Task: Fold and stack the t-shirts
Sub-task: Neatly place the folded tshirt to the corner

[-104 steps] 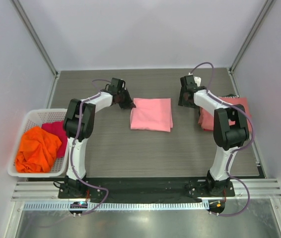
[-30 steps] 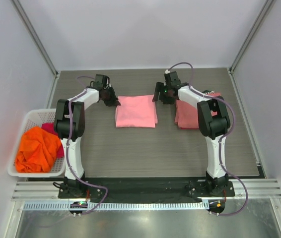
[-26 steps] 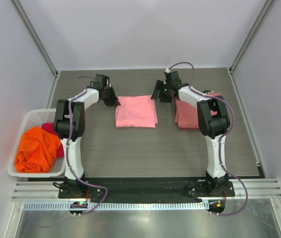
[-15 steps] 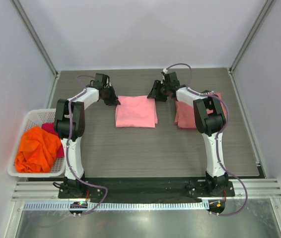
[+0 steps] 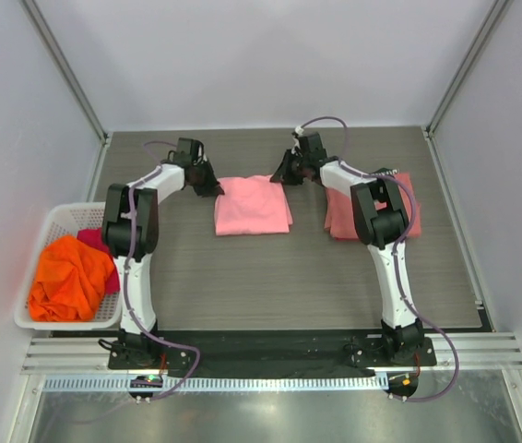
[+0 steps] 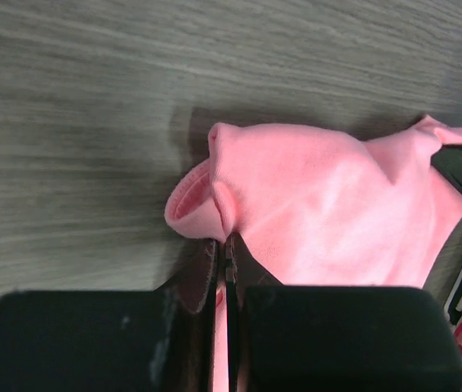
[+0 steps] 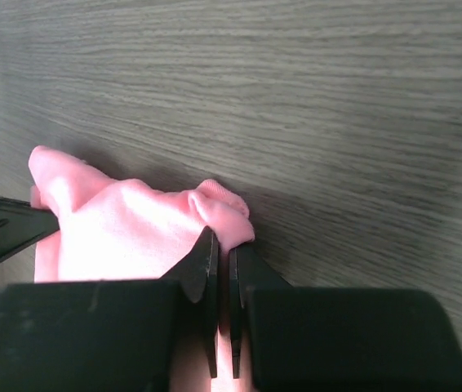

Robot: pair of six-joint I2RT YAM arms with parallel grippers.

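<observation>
A folded light pink t-shirt (image 5: 253,205) lies flat mid-table. My left gripper (image 5: 215,187) is shut on its far left corner, the cloth bunching up past the tips (image 6: 223,245). At the far right corner my right gripper (image 5: 282,177) is also shut, pinching a fold of the same pink t-shirt (image 7: 125,229) between its fingers (image 7: 223,245). To the right lies a darker salmon-red t-shirt (image 5: 338,214), partly hidden by the right arm. An orange t-shirt (image 5: 69,277) and a magenta one (image 5: 100,245) sit crumpled in the basket.
The white lattice basket (image 5: 53,214) stands at the table's left edge. Both arms stretch far back across the grey wood-grain table (image 5: 261,286). Enclosure walls rise at the left, right and back.
My right gripper has slid left from beside the salmon-red shirt to the pink shirt's far right corner and closed on it. The left gripper keeps its grip.
</observation>
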